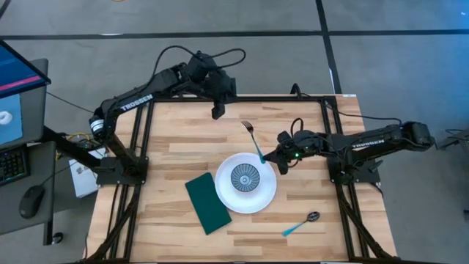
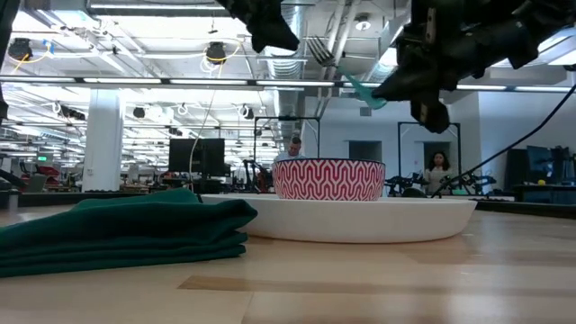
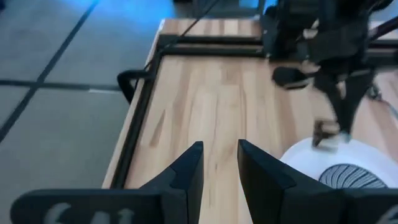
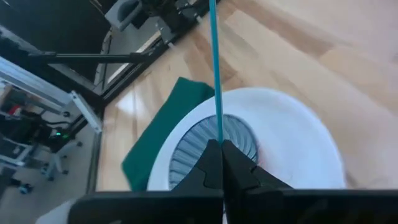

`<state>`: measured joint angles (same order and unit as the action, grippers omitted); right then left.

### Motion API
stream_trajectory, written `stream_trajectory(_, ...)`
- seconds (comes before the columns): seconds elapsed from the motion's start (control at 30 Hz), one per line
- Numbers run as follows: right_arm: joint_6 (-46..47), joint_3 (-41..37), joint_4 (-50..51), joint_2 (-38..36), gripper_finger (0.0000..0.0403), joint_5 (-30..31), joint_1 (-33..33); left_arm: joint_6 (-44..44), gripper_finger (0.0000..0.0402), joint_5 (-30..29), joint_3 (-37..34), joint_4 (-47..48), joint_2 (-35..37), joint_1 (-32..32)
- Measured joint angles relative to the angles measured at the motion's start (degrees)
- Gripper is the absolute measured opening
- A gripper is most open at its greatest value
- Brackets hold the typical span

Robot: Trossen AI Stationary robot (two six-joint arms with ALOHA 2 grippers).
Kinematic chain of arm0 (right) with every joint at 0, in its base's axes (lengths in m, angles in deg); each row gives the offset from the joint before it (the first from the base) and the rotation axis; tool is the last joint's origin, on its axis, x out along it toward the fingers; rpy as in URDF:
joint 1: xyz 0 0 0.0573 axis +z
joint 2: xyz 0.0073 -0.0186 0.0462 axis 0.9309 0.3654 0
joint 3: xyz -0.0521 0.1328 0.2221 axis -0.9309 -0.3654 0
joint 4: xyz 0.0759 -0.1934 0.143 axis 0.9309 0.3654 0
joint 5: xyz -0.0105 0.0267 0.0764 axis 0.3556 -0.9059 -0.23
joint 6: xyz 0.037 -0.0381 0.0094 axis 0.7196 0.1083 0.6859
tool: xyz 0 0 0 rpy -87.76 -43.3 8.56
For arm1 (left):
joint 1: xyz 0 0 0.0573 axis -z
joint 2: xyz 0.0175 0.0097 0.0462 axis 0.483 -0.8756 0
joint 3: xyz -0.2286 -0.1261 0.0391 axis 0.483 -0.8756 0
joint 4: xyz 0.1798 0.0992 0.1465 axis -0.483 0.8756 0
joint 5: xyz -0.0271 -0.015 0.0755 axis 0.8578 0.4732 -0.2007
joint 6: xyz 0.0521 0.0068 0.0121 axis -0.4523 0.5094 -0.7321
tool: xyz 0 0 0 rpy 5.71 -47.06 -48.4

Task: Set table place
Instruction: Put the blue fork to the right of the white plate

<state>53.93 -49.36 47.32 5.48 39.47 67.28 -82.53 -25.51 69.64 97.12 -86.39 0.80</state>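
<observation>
A large white plate [image 1: 265,196] lies on the wooden tabletop [image 1: 176,139] with a small patterned bowl [image 1: 245,177] standing in its middle. A folded dark green napkin [image 1: 207,202] lies flat just left of the plate. A blue-handled spoon [image 1: 302,224] lies on the table at the near right. My right gripper [image 1: 270,156] is at the plate's far right rim, shut on a blue-handled fork [image 1: 253,138], which is in the air in the low view [image 2: 346,70]. My left gripper [image 1: 218,111] hangs open and empty near the table's far edge. My right gripper pinches the free end of the fork's blue handle [image 4: 218,135] between its two fingertips [image 4: 239,167]. The fingers come from the table's right side. The fork is lifted clear of the table and tilted, its tines [image 2: 320,49] raised and pointing toward the far edge.
Black frame rails [image 1: 143,139] run along the table's left, right and far sides. Bare wood lies between the plate and the far edge. People [image 2: 438,171] stand in the room behind the table.
</observation>
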Motion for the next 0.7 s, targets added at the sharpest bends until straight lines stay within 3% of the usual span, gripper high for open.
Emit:
stream_trajectory(0.3,19.09,-0.07,14.10,-10.03,0.0009,1.14,4.09,-1.94,0.0087,-0.52,-3.24,8.53,-0.44,-1.45)
stream_trajectory(0.5,37.20,-2.56,21.89,-18.71,0.0009,6.97,11.26,-2.81,0.0087,0.65,-10.01,7.77,-0.23,-3.73)
stream_trajectory(0.7,49.96,-7.49,21.69,-23.78,0.0009,18.13,20.53,-3.43,0.0087,3.11,-15.94,2.86,-0.22,-5.28)
